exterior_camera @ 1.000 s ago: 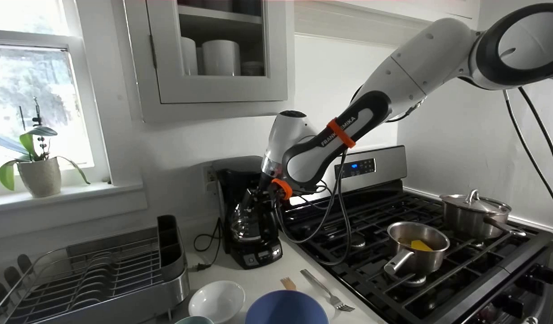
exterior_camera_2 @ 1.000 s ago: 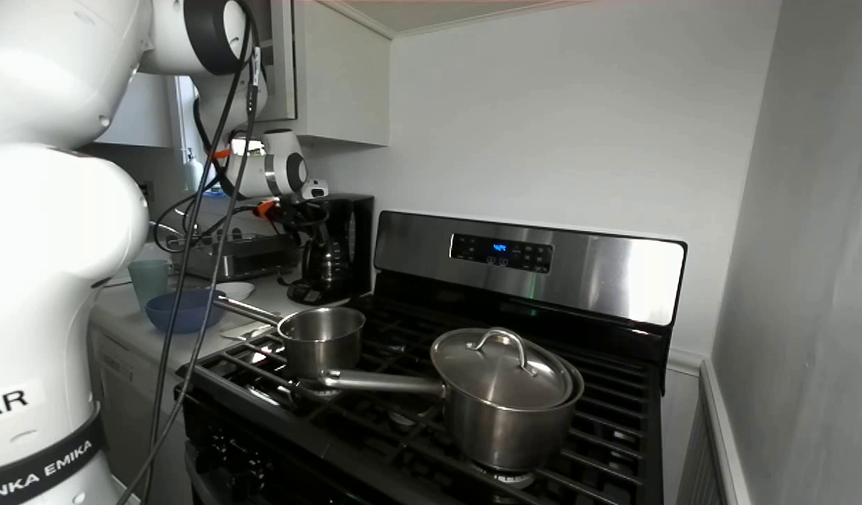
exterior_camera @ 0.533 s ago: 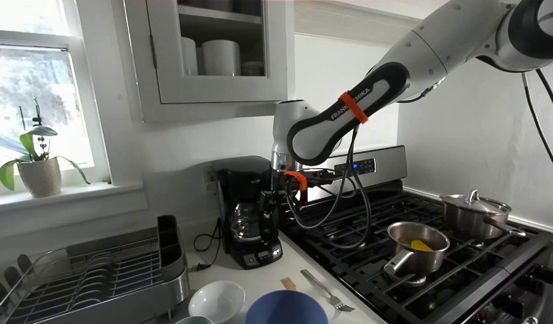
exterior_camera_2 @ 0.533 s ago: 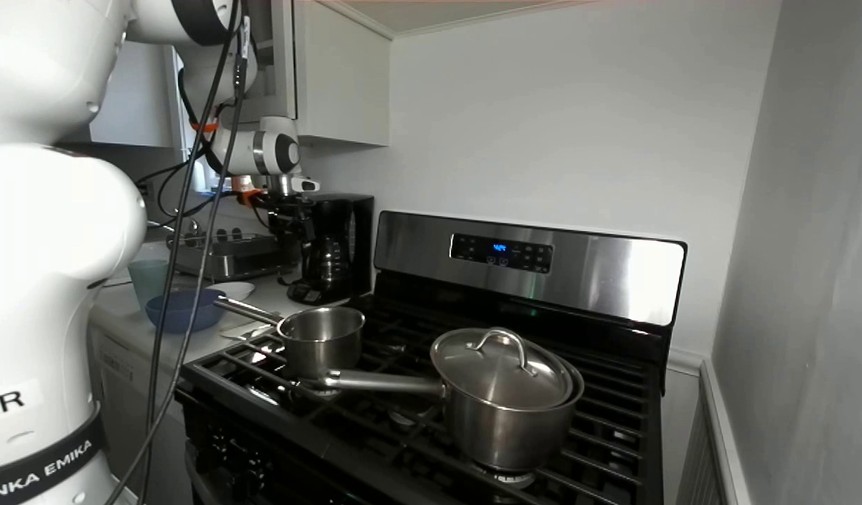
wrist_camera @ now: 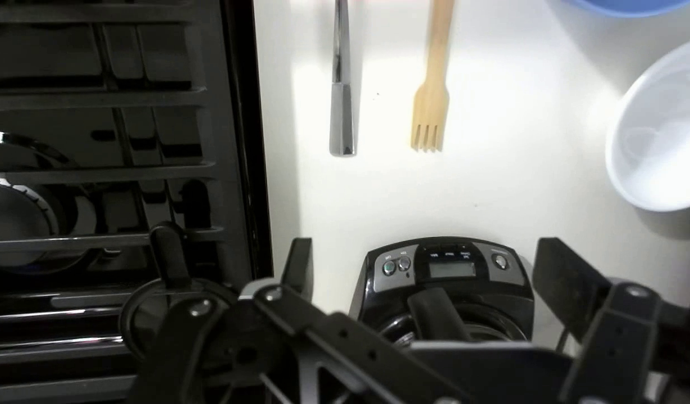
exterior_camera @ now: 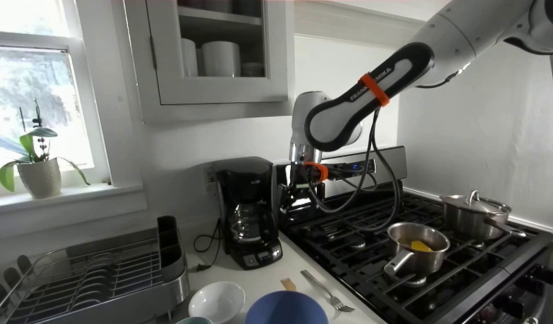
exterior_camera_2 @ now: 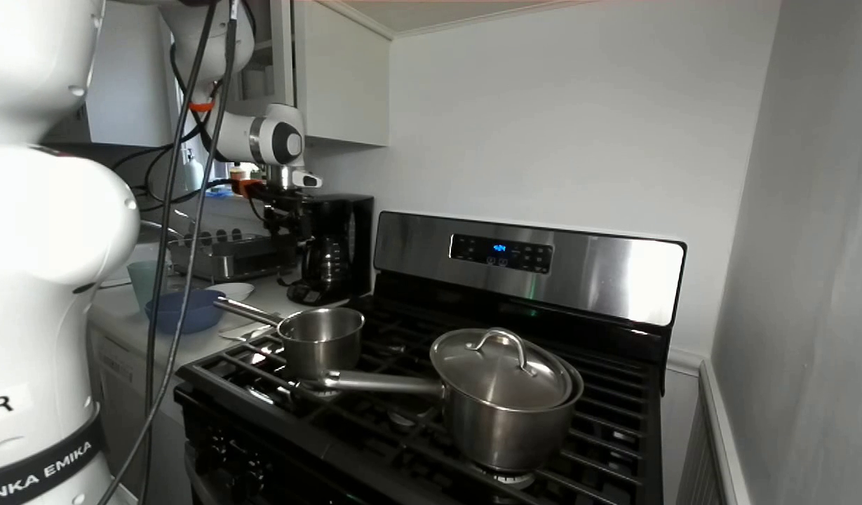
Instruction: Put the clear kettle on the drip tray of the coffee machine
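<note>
The clear kettle (exterior_camera: 245,223) stands upright inside the recess of the black coffee machine (exterior_camera: 242,177), on its drip tray (exterior_camera: 250,245), which the kettle mostly covers. In an exterior view the kettle (exterior_camera_2: 332,261) also shows in the coffee machine (exterior_camera_2: 360,235). My gripper (exterior_camera: 299,202) is beside the coffee machine, above the kettle's level and apart from it; it also shows in an exterior view (exterior_camera_2: 288,228). In the wrist view my gripper (wrist_camera: 426,259) has its fingers wide apart with nothing between them. Below it are the kettle's dark handle (wrist_camera: 439,315) and the coffee machine's control panel (wrist_camera: 452,261).
The gas stove (exterior_camera: 348,225) adjoins the counter, with a saucepan (exterior_camera: 418,252) and a lidded silver pot (exterior_camera: 476,218). A dark round item with a handle (wrist_camera: 169,255) stands near the machine. A white bowl (exterior_camera: 218,300), blue bowl (exterior_camera: 286,310), fork (exterior_camera: 322,288) and dish rack (exterior_camera: 101,270) are nearby.
My gripper has moved from in front of the kettle's handle up and away towards the stove side, leaving the kettle and coffee machine uncovered. The kettle has not visibly moved.
</note>
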`<state>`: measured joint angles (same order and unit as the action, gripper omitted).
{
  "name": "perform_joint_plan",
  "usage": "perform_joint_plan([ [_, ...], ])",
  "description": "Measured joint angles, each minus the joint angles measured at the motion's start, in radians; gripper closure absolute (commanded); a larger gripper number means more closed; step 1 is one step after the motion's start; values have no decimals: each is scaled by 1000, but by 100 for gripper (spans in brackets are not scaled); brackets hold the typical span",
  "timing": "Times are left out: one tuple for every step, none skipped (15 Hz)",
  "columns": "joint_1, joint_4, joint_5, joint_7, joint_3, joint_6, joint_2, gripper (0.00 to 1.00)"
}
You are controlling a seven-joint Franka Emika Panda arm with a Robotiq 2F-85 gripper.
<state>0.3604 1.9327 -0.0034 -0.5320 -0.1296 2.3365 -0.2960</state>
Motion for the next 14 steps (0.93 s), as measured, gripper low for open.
perform_joint_plan([
  [-4,12,8,5,-8,-17,40,0],
  [-6,20,16,5,-16,-46,83,0],
  [-6,24,18,5,-24,-90,131,0],
  [-6,26,18,4,-32,-135,176,0],
  [-6,26,16,-1,-40,-191,223,0],
  [-6,24,14,-4,-48,-254,267,0],
  [-7,23,14,-4,-56,-317,308,0],
  [-9,23,14,-4,-65,-377,347,0],
  [-12,25,14,-4,-73,-431,380,0],
  [-17,31,13,0,-82,-473,409,0],
  [-21,41,11,12,-90,-502,435,0],
  [-27,47,12,14,-97,-506,449,0],
  [-32,47,12,14,-104,-506,452,0],
  [-35,47,12,14,-107,-506,450,0],
])
